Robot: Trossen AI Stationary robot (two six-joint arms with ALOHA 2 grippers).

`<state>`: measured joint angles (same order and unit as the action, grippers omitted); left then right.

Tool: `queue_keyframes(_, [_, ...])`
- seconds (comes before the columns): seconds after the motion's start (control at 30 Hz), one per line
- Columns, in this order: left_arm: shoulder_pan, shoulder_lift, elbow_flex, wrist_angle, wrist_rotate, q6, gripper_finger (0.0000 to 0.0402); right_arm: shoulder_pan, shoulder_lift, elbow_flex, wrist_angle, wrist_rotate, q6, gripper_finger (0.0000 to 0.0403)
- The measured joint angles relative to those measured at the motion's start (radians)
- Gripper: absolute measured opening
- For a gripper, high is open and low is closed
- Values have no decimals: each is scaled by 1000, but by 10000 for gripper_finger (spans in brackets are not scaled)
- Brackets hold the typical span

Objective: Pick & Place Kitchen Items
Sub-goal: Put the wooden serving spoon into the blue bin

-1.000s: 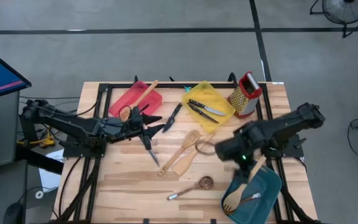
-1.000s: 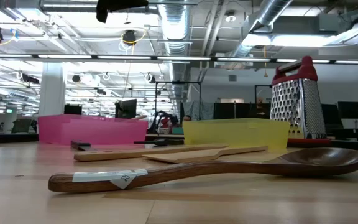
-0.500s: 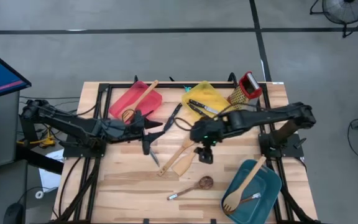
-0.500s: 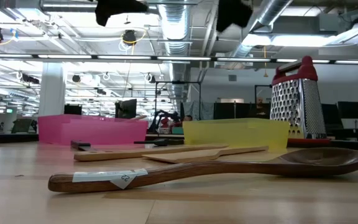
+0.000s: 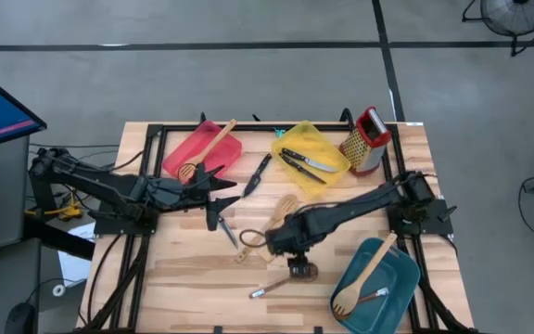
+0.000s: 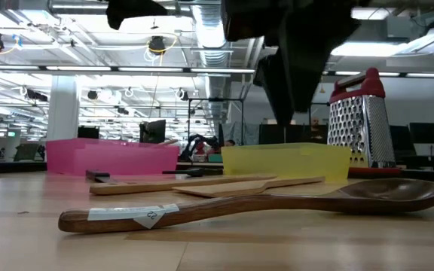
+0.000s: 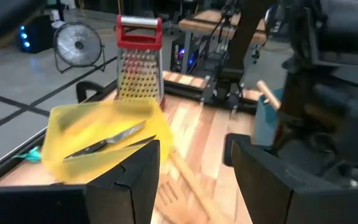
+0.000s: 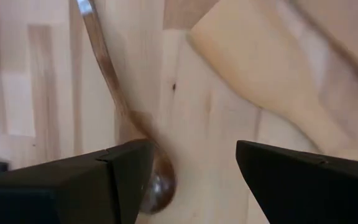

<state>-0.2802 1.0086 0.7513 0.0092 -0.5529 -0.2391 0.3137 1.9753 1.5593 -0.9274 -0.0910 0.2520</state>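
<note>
Right hand, fingers spread, hangs above the dark-bowled wooden spoon at the wooden counter's six o'clock; left hand released.

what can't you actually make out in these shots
- High view: the right gripper and arm partly cover the pale wooden spatulas.
- Low view: the dark arm overhead hides the room behind and is cut off by the top edge.
- Right wrist view: the spoon bowl sits partly behind a finger.
- High view: the fork tines in the teal tray are too small to count.

wooden table | on it: red tray, yellow tray, teal tray, grater, spoon, spatulas
</note>
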Motion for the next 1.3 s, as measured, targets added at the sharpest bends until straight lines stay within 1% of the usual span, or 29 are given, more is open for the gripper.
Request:
queue_keyframes(0.1, [0,-27,-2,-17,0,0,184,25,45,1,39,-10,0,240])
queue_keyframes(0.17, [0,-53,-2,-37,-4,0,183,38,52,-2,42,-10,0,240])
queue_keyframes(0.23, [0,-76,-2,-45,-5,1,183,48,70,5,109,-7,0,240])
queue_keyframes(0.3, [0,-102,-2,-56,-5,30,184,61,74,-5,73,19,-13,240])
queue_keyframes(0.37, [0,-144,-2,-76,-10,79,184,68,90,4,152,26,-29,240])
queue_keyframes(0.43, [0,-185,0,-78,-25,108,183,81,93,-1,118,38,-48,240])
queue_keyframes(0.5, [-1,-250,-3,-112,-40,145,181,87,120,4,167,36,-57,240])
queue_keyframes(0.6, [-4,-358,-1,-113,-48,181,178,103,129,-4,128,37,-65,240])
queue_keyframes(0.67, [-6,-443,-2,-143,-49,183,174,107,145,6,173,37,-68,240])
queue_keyframes(0.77, [-7,-549,-4,-196,-53,185,162,114,160,-5,137,39,-76,240])
queue_keyframes(0.83, [-11,-607,-38,-197,-52,184,149,120,176,3,170,39,-78,240])
queue_keyframes(0.9, [-11,-667,-92,-209,-51,181,133,126,182,-1,135,39,-79,240])
queue_keyframes(0.93, [-11,-693,-120,-203,-50,175,124,126,193,1,158,38,-78,240])
queue_keyframes(1.0, [-11,-737,-179,-199,-51,138,106,132,199,4,150,43,-78,240])
queue_keyframes(1.07, [-11,-768,-239,-192,-49,98,88,135,200,4,149,64,-72,239])
queue_keyframes(1.13, [-10,-784,-294,-174,-45,68,72,141,200,-1,153,125,-48,235])
queue_keyframes(1.2, [-11,-794,-338,-152,-44,45,55,144,200,-1,146,171,-20,221])
queue_keyframes(1.3, [-11,-791,-389,-112,-44,40,31,137,200,-1,135,186,6,183])
